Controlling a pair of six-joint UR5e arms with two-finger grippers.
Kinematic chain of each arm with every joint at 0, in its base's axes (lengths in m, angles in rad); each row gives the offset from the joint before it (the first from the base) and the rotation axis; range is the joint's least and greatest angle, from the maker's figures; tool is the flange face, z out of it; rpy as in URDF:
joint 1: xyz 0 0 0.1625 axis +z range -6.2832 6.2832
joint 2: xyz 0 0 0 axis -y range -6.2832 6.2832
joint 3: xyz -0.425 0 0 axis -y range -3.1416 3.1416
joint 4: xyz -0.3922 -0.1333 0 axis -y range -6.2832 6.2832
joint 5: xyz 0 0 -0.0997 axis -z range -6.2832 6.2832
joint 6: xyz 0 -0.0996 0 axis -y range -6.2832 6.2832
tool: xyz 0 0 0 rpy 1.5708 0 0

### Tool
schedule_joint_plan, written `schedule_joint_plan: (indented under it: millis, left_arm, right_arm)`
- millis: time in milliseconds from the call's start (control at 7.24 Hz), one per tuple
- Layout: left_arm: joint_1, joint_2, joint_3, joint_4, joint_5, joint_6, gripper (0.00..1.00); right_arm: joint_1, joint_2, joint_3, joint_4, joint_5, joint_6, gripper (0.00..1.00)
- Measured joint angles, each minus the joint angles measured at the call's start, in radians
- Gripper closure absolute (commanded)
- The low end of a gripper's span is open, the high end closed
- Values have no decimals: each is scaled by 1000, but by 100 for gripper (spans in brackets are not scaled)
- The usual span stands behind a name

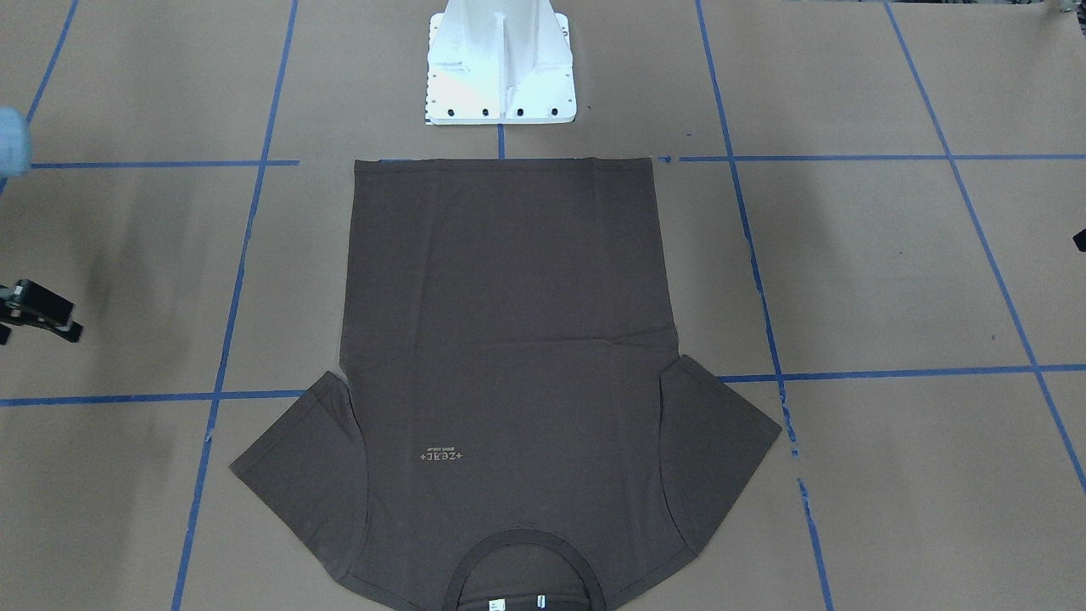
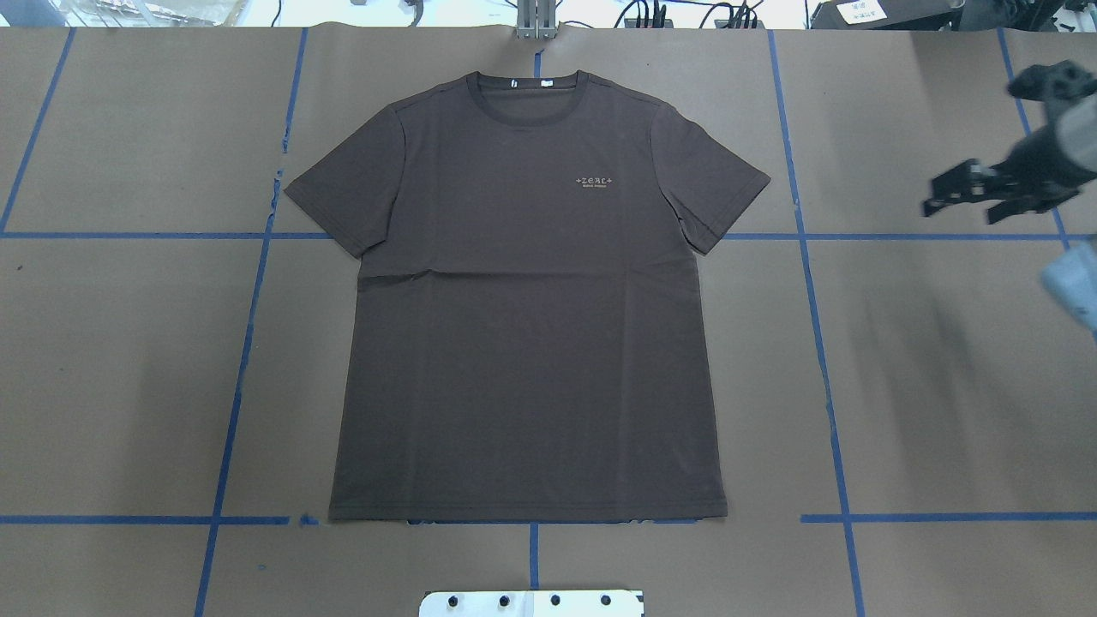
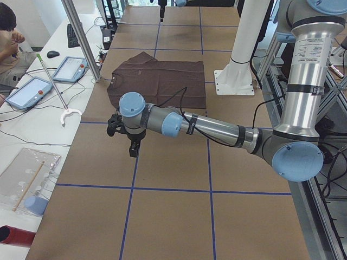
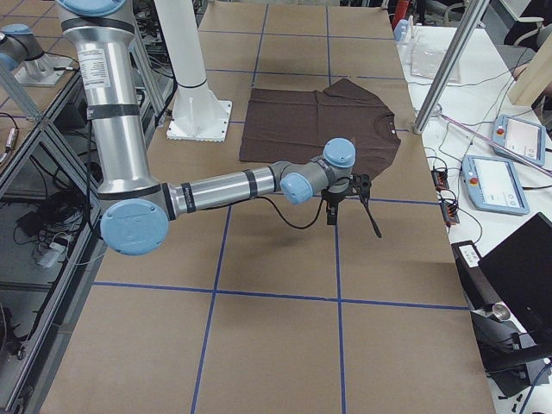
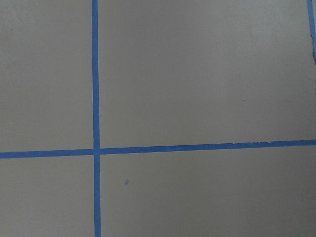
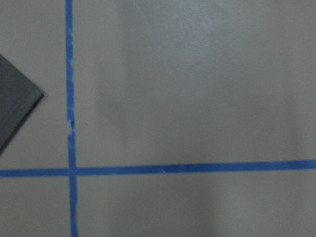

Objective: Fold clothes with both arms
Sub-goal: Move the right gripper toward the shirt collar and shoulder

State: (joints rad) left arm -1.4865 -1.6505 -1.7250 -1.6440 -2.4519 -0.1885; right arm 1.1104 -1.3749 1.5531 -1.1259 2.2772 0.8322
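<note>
Overhead exterior: white pedestal base [image 2: 531, 603] near T-shirt [image 2: 531, 343] hem.

T-shirt [image 2: 527, 343]: knit cloth, matt, smooth apart from one faint crease across the chest. Collar [image 1: 526, 536]: ribbed knit, same dull finish. Chest lettering [image 2: 595, 181]: pale flat print, no shine. Table [image 2: 943, 386]: covered in brown paper, matt and slightly grainy. Blue tape [image 2: 943, 517]: thin, slight sheen, edges nicked in places. Left arm [image 3: 217, 127] and right arm [image 4: 216, 188]: silver-grey metal tubes, satin finish with soft highlights. Joint caps [image 4: 339, 153]: smooth light blue plastic. Pedestal base [image 1: 501, 68]: white painted metal, glossy, catching glare.
</note>
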Motion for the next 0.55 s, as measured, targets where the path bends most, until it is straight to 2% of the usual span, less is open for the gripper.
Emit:
schedule_joint_plan:
  millis: [138, 276, 552]
  left_arm:
    - [0, 5, -2, 0, 4, 0, 0]
    - [0, 9, -3, 0, 6, 2, 0]
    - [0, 11, -9, -3, 7, 3, 0]
  right_arm:
    - [-76, 87, -104, 124, -80, 178, 6]
    - [-131, 167, -181, 189, -170, 307, 8]
    - [-186, 265, -284, 225, -276, 404, 15]
